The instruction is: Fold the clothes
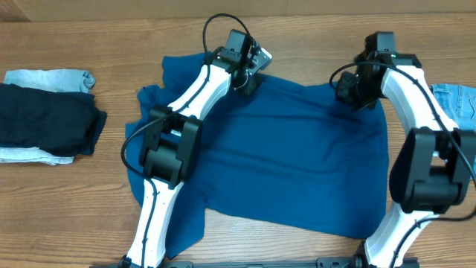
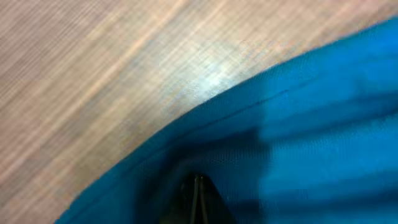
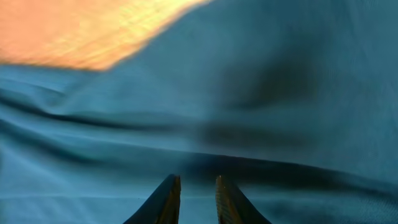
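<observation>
A robotics lab bench, by the look of it, not a home. A wood-grain table (image 1: 297, 30) fills the whole view. Two white-and-black robot arms rise from its near edge, the left arm (image 1: 182, 112) and the right arm (image 1: 424, 112), with a black cable (image 1: 212, 22) looping over a wrist. Clothes are set out along it: a blue polo shirt (image 1: 297, 149) mid-table, a dark folded stack (image 1: 44, 119) at the left, a denim piece (image 1: 457, 100) at the right edge.

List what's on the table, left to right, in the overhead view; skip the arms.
In order: folded garment stack, near-black piece on top → blue polo shirt, spread out → light-blue denim piece at the right edge.
</observation>
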Tool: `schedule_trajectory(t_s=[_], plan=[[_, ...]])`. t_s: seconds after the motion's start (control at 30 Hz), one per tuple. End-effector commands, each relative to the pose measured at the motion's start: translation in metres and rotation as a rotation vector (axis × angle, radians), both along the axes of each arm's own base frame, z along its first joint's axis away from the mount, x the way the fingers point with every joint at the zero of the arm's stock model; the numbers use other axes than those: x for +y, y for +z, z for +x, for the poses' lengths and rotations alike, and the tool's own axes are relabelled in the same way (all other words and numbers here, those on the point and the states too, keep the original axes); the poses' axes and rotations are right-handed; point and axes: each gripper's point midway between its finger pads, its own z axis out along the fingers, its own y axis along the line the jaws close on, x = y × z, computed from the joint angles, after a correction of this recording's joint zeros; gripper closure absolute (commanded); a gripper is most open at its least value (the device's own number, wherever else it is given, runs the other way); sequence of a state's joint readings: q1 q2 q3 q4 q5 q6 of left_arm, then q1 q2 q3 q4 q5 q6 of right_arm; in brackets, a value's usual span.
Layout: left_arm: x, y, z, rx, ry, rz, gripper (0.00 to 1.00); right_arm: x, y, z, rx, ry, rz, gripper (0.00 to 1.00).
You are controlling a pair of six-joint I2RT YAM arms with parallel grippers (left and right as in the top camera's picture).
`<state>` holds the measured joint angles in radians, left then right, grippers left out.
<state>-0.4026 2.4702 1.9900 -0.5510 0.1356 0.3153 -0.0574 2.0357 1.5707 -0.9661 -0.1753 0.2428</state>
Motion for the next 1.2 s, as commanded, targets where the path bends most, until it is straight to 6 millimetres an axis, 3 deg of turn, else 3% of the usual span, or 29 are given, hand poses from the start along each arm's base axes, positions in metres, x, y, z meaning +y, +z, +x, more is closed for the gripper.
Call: schedule_trajectory(t_s=[0.0, 0.17, 0.27, 0.37, 0.4, 0.57, 0.67, 0.73, 0.8, 0.87, 0.93, 1.0, 1.03, 1.17], plan=[[0.047, -0.012, 0.023, -0.018, 0.191, 0.024, 0.96, -0.002, -0.026, -0.016, 0.11, -0.018, -0.003, 0.8], [0.066, -0.01, 0.034, -0.03, 0.242, 0.008, 0.96, -0.008, -0.037, -0.038, 0.203, -0.022, -0.039, 0.81], [0.067, -0.009, 0.036, -0.036, 0.245, 0.006, 0.96, -0.013, -0.068, -0.065, 0.261, -0.029, -0.073, 0.82], [0.07, -0.009, 0.036, -0.037, 0.25, 0.009, 0.96, -0.025, -0.083, -0.084, 0.309, -0.077, -0.103, 0.86], [0.079, -0.009, 0.039, -0.046, 0.271, 0.026, 0.96, -0.038, -0.083, -0.094, 0.348, -0.096, -0.15, 0.89], [0.108, 0.002, 0.062, -0.109, 0.37, -0.005, 0.96, -0.046, -0.07, -0.09, 0.317, -0.119, -0.158, 0.89], [0.122, 0.007, 0.072, -0.141, 0.4, -0.008, 0.96, -0.048, -0.04, -0.073, 0.255, -0.116, -0.164, 0.89], [0.122, 0.019, 0.073, -0.137, 0.384, 0.006, 0.96, -0.038, -0.005, -0.057, 0.16, -0.045, -0.156, 0.85], [0.117, 0.045, 0.077, -0.15, 0.376, -0.001, 0.96, -0.021, 0.03, -0.046, 0.046, 0.013, -0.123, 0.78], [0.113, 0.083, 0.074, -0.134, 0.361, -0.019, 0.93, 0.008, 0.069, -0.043, -0.068, 0.064, -0.048, 0.69], [0.107, 0.095, 0.061, -0.07, 0.333, -0.039, 0.92, 0.035, 0.08, -0.048, -0.087, 0.121, 0.019, 0.66], [0.102, 0.085, 0.042, 0.025, 0.308, -0.046, 0.92, 0.072, 0.077, -0.055, -0.074, 0.23, 0.055, 0.64], [0.105, 0.063, 0.026, 0.105, 0.308, -0.019, 0.94, 0.089, 0.072, -0.057, -0.066, 0.275, 0.057, 0.62], [0.105, 0.008, -0.002, 0.223, 0.295, -0.005, 0.96, 0.139, 0.054, -0.07, -0.027, 0.406, 0.059, 0.61]])
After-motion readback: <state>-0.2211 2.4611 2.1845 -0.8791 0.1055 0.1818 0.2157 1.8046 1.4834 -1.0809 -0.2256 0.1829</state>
